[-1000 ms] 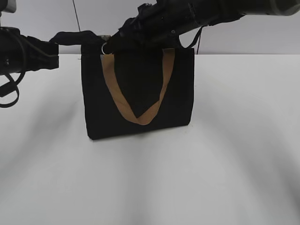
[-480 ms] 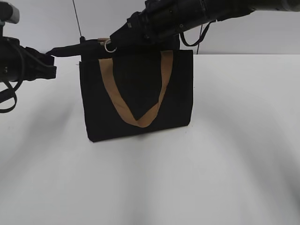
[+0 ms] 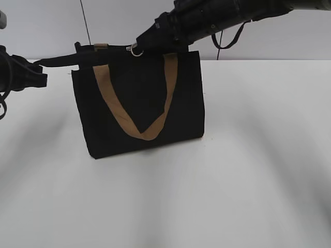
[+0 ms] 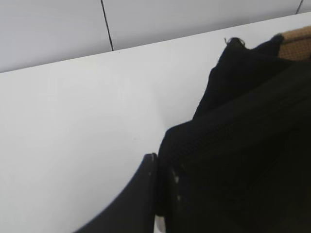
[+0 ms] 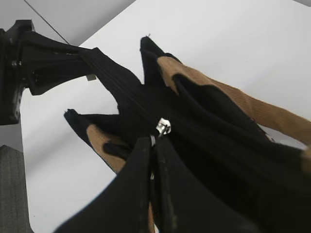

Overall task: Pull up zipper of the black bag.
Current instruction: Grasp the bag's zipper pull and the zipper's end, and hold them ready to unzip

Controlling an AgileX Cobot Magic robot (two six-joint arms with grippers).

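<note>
matte black arms, tapered black right hand [image 5: 153, 194] fingers, looping black cables

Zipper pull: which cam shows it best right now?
Right wrist view: the zipper sits mid-frame, a silver piece on the black zip line just past the right gripper. In the exterior view its ring is tiny at the black bag top edge. Left wrist view shows only fabric.

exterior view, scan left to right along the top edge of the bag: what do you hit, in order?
left gripper → stretched black zip tail → black bag top left corner → zipper ring → right gripper, shut on the pull → right arm.
</note>
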